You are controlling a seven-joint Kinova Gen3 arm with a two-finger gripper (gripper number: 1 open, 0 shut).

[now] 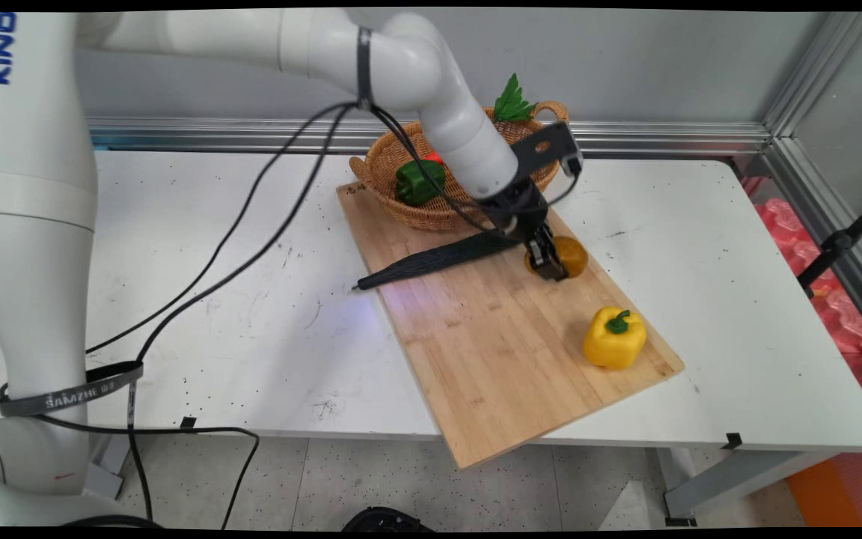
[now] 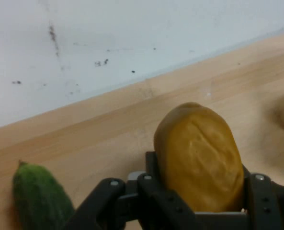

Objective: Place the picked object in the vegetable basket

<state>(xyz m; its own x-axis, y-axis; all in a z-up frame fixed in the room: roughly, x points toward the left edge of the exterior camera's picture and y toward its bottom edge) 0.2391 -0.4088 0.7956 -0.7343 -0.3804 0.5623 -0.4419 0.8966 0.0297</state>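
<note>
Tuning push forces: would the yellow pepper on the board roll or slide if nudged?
The yellow pepper looks blocky and lobed, so it would probably rock or tip rather than roll far. Its skin looks glossy, so it may slide on the smooth cutting board. It stands near the board's edge and could go off.

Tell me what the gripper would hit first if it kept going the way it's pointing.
The gripper already has a potato between its fingers; straight on, it would probably press it into the board right beneath.

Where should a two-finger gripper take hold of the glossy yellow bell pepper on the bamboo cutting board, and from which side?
Probably from above, jaws spanning the yellow bell pepper's broad body below its green stem: it sits stem-up, clear of everything else on the bamboo cutting board.
</note>
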